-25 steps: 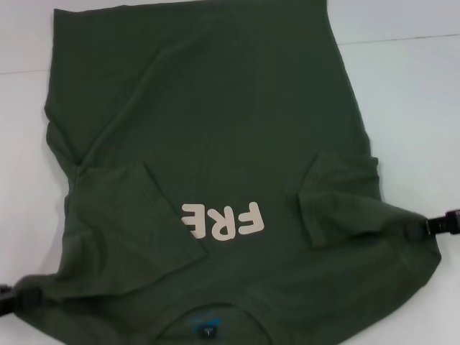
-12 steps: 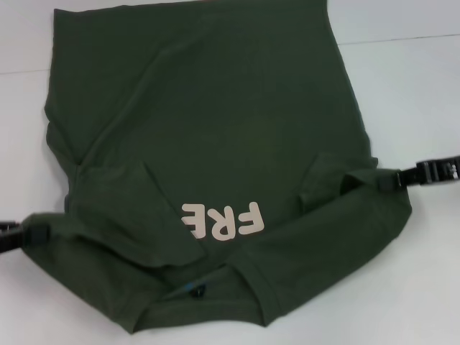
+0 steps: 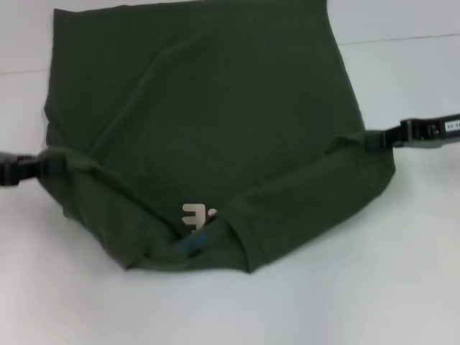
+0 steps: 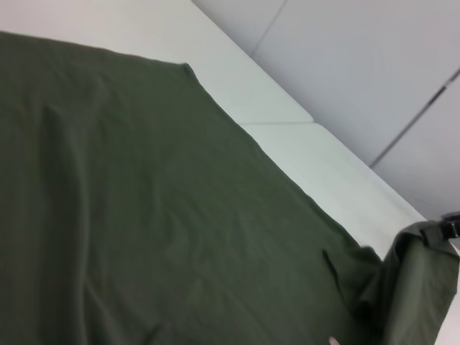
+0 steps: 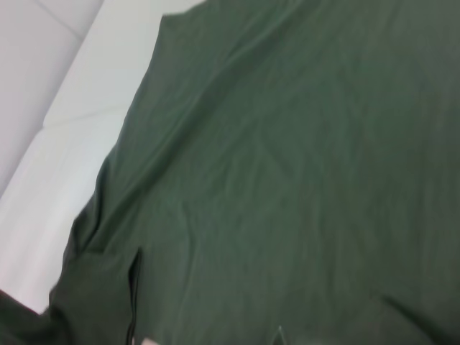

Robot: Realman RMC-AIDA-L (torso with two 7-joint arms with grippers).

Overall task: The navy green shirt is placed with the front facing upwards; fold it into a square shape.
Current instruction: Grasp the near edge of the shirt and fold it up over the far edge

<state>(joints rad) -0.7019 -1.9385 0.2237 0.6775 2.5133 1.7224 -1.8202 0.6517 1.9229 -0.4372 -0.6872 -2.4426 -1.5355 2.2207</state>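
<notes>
The navy green shirt lies on the white table with its collar end lifted and folded over toward the far hem. Only a sliver of the pale letters shows at the fold. My left gripper is shut on the shirt's left shoulder corner, and my right gripper is shut on the right shoulder corner. Both hold the cloth above the table at mid-shirt height. The left wrist view shows the flat green fabric and the far gripper's bunched corner. The right wrist view shows green fabric and the white table to its left.
White table surrounds the shirt, with a seam line at the back. A pale wall stands beyond the table's far edge.
Both grippers have carried the shoulder corners away from me toward the far hem. The collar edge has rolled over, covering most of the letters.
</notes>
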